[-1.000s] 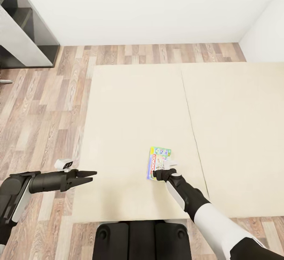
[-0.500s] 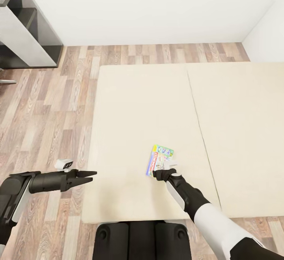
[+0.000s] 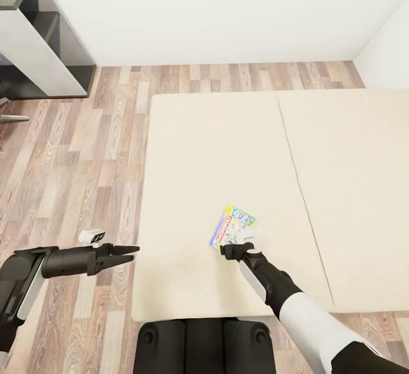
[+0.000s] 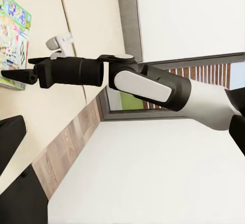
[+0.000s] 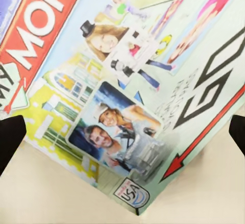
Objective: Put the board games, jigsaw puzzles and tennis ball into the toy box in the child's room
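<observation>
Lying flat on the bed (image 3: 227, 152), the board game (image 3: 231, 225) runs diagonally, right tool (image 3: 228, 249) spread at its near end.

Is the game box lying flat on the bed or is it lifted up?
Lying flat. The game box rests picture-side up on the bed, with the right gripper at its near edge.

Black jointed arms with white forearm shells, tapered black gripper (image 3: 126, 253) fingers, small white wrist cameras.
</observation>
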`<state>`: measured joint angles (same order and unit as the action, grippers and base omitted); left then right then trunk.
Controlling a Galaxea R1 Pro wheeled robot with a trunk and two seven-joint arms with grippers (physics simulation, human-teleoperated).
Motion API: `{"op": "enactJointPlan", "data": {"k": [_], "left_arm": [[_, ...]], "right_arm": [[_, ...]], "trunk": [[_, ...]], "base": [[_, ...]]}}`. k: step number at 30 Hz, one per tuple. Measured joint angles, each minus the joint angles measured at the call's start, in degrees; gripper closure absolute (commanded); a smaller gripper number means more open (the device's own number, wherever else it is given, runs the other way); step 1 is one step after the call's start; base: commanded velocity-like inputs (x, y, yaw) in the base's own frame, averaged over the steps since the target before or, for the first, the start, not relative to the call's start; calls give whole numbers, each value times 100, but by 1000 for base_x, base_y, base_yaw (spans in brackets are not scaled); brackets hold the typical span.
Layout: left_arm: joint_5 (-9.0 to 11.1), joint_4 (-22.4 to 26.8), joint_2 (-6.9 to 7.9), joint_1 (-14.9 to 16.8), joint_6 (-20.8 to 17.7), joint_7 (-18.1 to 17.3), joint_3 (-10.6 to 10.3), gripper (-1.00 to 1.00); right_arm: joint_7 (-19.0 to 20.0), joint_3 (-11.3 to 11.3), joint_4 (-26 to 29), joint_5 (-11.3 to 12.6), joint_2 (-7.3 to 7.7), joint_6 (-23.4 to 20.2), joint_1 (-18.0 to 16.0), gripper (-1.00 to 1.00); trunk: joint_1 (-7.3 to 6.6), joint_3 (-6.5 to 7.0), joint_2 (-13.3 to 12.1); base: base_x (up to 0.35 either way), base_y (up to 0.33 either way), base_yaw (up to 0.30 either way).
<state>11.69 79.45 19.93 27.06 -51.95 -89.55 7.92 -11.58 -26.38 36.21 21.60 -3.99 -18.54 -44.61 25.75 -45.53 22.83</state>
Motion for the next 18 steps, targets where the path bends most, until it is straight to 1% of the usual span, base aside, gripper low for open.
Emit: {"op": "enactJointPlan", "data": {"k": [18], "left_arm": [[0, 0, 0, 0, 0, -1, 0, -100]], "right_arm": [[0, 0, 0, -6, -9, -1, 0, -100]], "trunk": [[0, 0, 0]], "base": [[0, 158, 0]]}}
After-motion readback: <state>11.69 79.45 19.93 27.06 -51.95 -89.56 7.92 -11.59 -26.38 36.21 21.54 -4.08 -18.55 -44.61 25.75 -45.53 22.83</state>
